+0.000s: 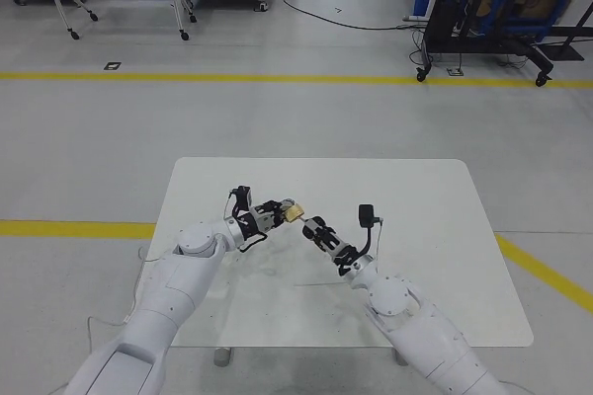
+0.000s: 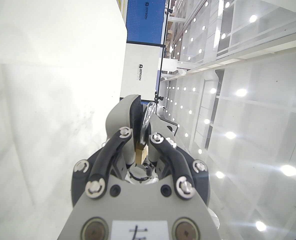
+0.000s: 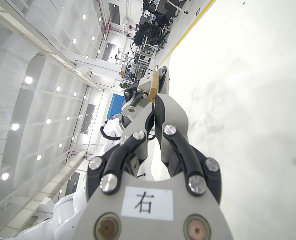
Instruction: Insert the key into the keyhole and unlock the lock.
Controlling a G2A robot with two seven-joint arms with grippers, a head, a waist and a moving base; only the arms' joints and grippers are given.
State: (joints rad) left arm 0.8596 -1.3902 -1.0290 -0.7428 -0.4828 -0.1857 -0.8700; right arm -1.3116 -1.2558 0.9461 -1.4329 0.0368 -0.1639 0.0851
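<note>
Over a white table [image 1: 425,296], a brass padlock [image 3: 153,86] is clamped by the left gripper [image 2: 144,116], the right gripper [image 3: 156,106] pinched shut at its base — unlocking judged outstanding.

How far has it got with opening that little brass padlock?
Done: the left gripper holds the padlock up off the table. In hand: the right gripper, shut, has its tips at the padlock's bottom end, where a key would enter; its fingers hide whether the key is in. Left: turning it and freeing the shackle.
</note>
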